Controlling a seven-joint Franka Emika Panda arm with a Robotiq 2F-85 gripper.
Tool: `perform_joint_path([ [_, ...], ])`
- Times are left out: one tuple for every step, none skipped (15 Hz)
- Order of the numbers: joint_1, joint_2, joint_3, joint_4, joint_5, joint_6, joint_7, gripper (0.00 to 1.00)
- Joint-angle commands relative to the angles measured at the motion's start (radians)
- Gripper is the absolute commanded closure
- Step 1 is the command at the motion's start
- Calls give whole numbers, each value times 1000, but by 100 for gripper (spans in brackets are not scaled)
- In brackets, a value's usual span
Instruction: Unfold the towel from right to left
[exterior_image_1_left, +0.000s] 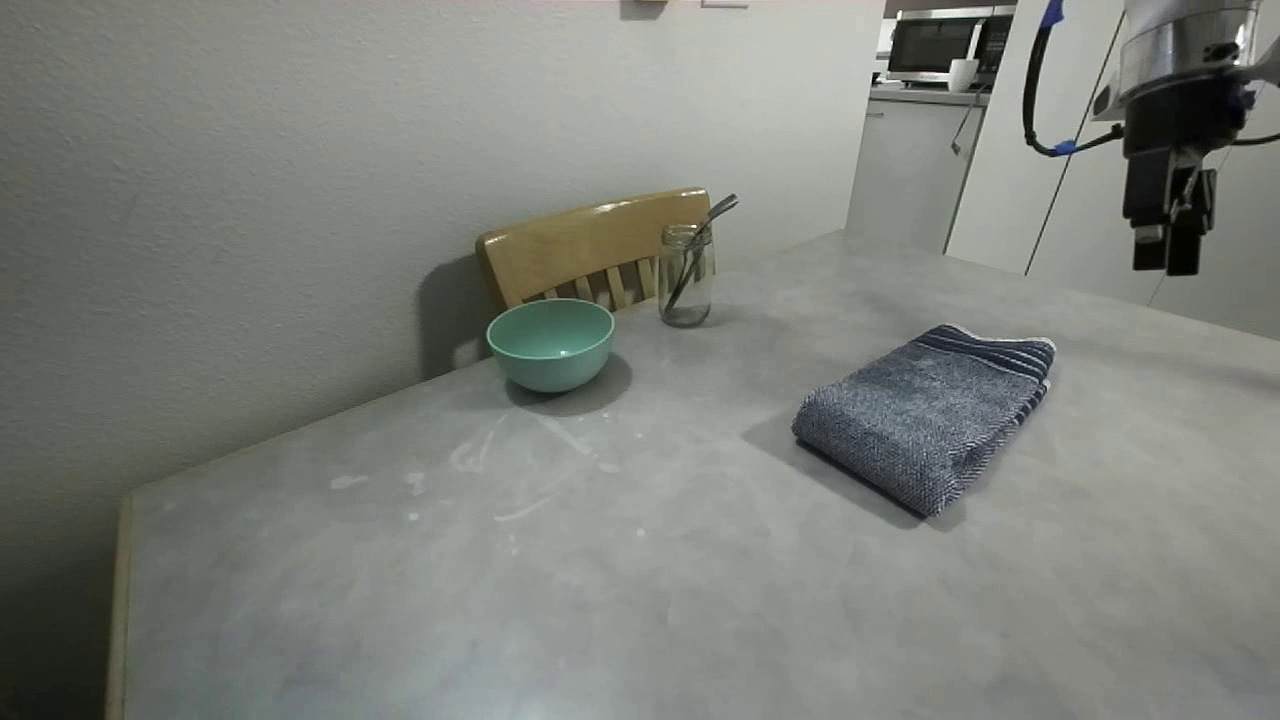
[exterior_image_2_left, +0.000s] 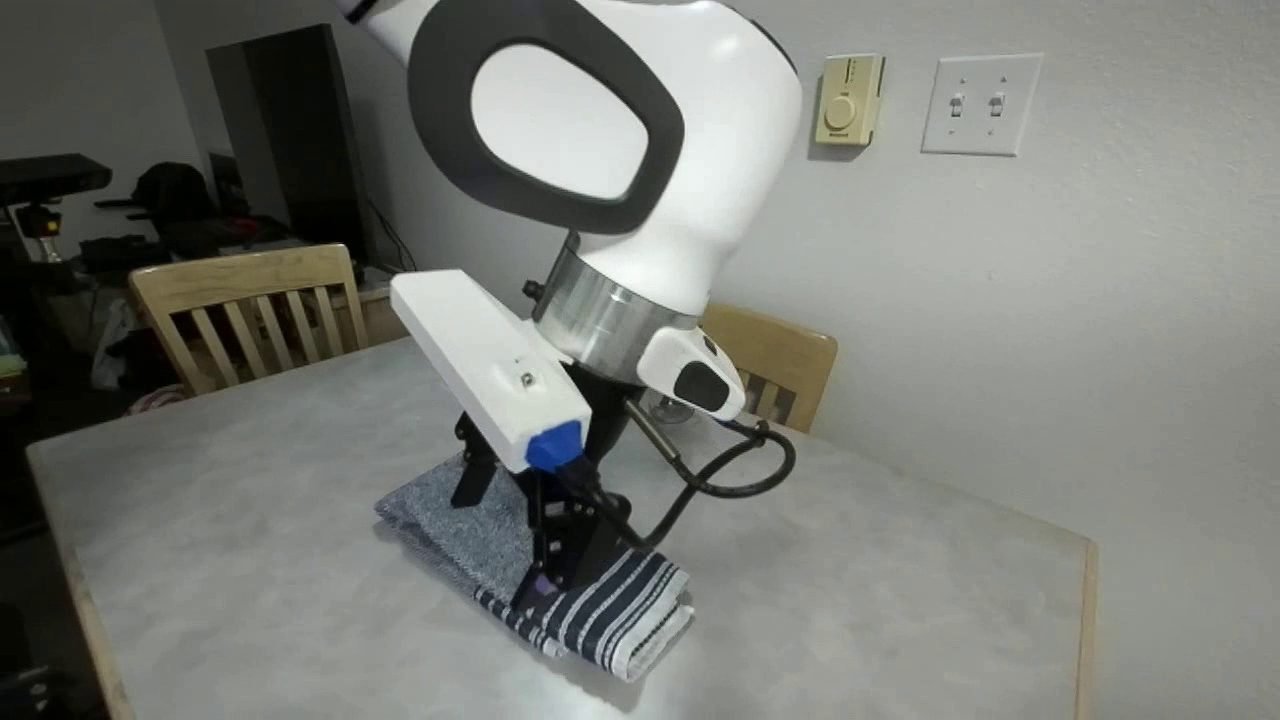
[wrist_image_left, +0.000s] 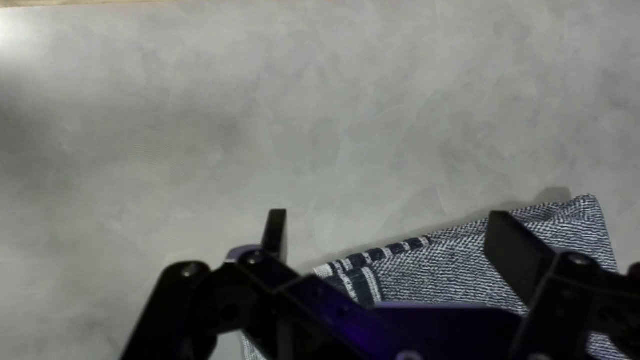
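Right of centre in an exterior view lies the folded towel (exterior_image_1_left: 915, 420), probably light, limp and soft, best taken by the top layer's striped edge (exterior_image_1_left: 988, 352); the pincer (wrist_image_left: 387, 215) is spread, empty.

Towel (wrist_image_left: 440, 265): the gripper (wrist_image_left: 387, 225) covers part of it in the wrist view; we cannot count the layers folded inside.
Gripper: dark and blurred there, cut off by the bottom edge of the picture.
Arm (exterior_image_2_left: 740, 150): cut off at the top in both exterior views.
Utensils (exterior_image_1_left: 718, 209): in the jar (exterior_image_1_left: 694, 285) near the wall-side edge of the table (exterior_image_1_left: 560, 620); we cannot tell how many.
Chair (exterior_image_1_left: 600, 235) at that edge: lower part hidden.
Dark heap (exterior_image_2_left: 175, 195): past the table's far edge in an exterior view, too dim to name.
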Motion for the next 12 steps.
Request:
perform_joint_path([
  [-38,18,38,15,-8,-3,-1,0],
  [-46,35,45,27,-8,-6,-8,0],
  [-49,44,48,35,-8,-9,-11,0],
  [-50,47,49,40,-8,-13,-11,0],
  [-50,47,50,44,-8,-16,-11,0],
  [-50,47,50,46,-8,-17,-12,0],
  [-52,68,51,67,-6,-34,-3,0],
  [-55,80,54,77,-4,-41,-10,0],
  [-59,98,57,93,1,-55,-8,0],
  [-62,112,59,106,3,-63,-8,0],
  [-66,132,62,123,3,-75,-5,0],
  [-71,148,65,139,4,-86,-4,0],
])
